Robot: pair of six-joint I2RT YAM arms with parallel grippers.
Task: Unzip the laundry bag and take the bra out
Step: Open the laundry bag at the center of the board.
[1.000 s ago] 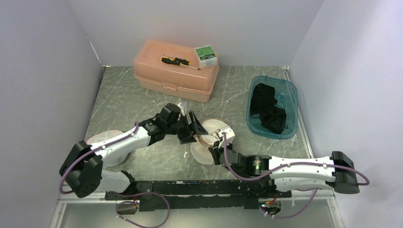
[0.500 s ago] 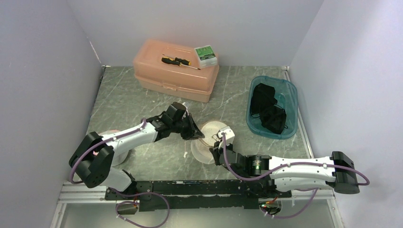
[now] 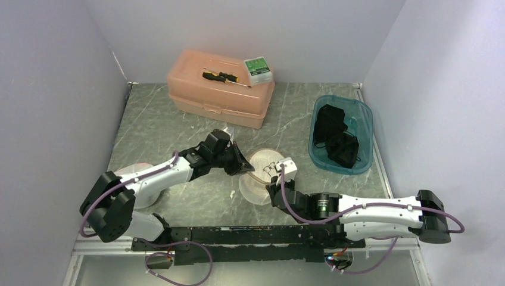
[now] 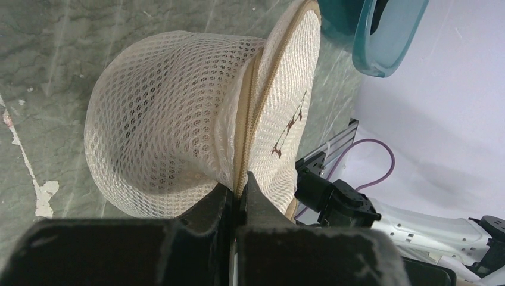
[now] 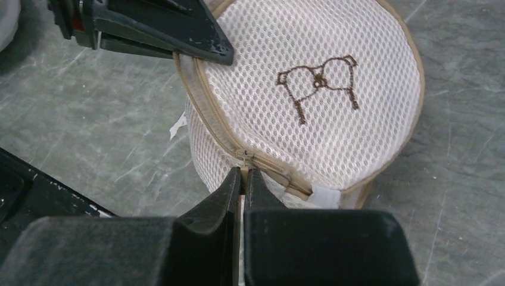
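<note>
Round white mesh laundry bag (image 3: 262, 169) (image 4: 172, 119) (image 5: 309, 107), tan zip tape around the rim, brown bra outline stitched on the flat face. It stands on the grey marbled surface (image 3: 161, 128), on the arms' side of the peach plastic toolbox (image 3: 220, 89) and clear of it, tipped so that the flat face is turned up and toward the right arm.

Left claw (image 3: 240, 166) (image 4: 240, 186): fingers pressed together on the zip seam at the bag's rim, mesh caught between the tips. The zip line is seen closed along the stretch shown in the left wrist view.

Right claw (image 3: 273, 181) (image 5: 244, 174): fingers drawn together directly under the metal zip slider (image 5: 243, 156), tips touching it. The pull tab is hidden between them, so the grip on it is not confirmed by sight.

No bra can be made out through the mesh.

On the toolbox lid are noted two black-and-yellow screwdrivers (image 3: 224, 77) and a small green-and-white carton (image 3: 258, 67). To the right of the toolbox, well apart, stands a teal translucent plastic tub (image 3: 363, 146) in which black fabric (image 3: 332, 132) is held
</note>
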